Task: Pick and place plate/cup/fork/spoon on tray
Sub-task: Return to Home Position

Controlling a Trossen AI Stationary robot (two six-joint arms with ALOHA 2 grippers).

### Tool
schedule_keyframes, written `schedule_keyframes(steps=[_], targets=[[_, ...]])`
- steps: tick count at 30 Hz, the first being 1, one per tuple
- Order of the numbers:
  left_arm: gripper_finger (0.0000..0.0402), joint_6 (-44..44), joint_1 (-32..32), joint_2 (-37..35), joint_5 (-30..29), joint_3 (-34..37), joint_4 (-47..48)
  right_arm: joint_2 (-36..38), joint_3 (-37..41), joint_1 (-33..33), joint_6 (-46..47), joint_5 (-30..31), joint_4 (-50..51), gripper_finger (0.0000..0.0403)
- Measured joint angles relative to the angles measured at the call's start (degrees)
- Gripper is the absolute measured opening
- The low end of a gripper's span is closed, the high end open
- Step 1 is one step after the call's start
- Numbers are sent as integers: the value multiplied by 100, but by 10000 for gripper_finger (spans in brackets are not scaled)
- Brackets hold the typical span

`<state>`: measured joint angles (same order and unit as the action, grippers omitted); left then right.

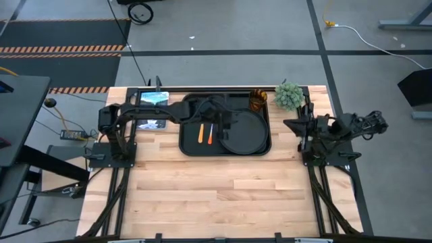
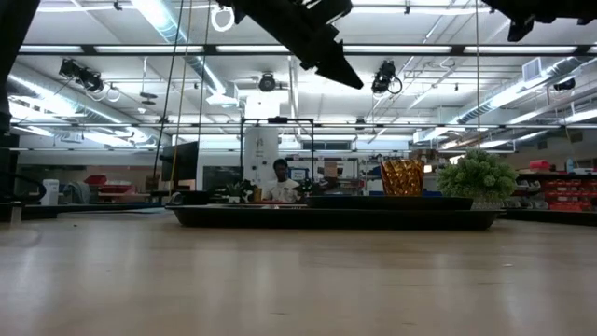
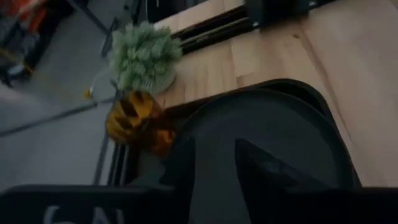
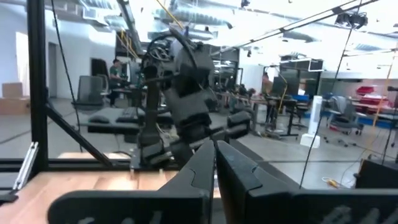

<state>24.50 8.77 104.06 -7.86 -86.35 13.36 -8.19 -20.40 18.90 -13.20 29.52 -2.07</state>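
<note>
The black rectangular tray (image 1: 189,145) lies at the table's far middle. The round black plate (image 1: 246,135) lies flat in its right half and also shows in the left wrist view (image 3: 280,143). The amber cup (image 1: 258,100) stands upright in the tray's far right corner. Two orange-handled pieces, the fork and the spoon (image 1: 205,133), lie side by side in the tray's left half; I cannot tell which is which. My left gripper (image 3: 214,165) is open and empty above the plate's left part. My right gripper (image 4: 215,168) is shut and empty at the table's right edge.
A small green potted plant (image 1: 289,96) stands just right of the tray's far right corner, close to the cup. One flat picture-covered object lies at the far left by the left arm's base. Bare wood fills the table's near half. A person (image 2: 278,182) is in the room behind.
</note>
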Motion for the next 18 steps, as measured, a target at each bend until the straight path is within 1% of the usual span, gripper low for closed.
schedule_keyframes(steps=[4, 8, 12, 15, 18], targets=[[121, 216, -86, -75, 8, -1, -103, 166, 324, 0, 58, 2, -124, 22], [121, -128, -245, -348, 60, 0, -104, 371, 822, 0, 45, 251, -601, 22], [121, -639, -533, -687, 128, 0, -84, 776, 1273, 0, -35, 369, -894, 22], [121, -914, -767, -894, 230, 0, -54, 788, 1459, 0, -127, 419, -1290, 15], [121, -1061, -1012, -1071, 318, -2, 66, 803, 1579, -61, -123, 456, -1379, 6]])
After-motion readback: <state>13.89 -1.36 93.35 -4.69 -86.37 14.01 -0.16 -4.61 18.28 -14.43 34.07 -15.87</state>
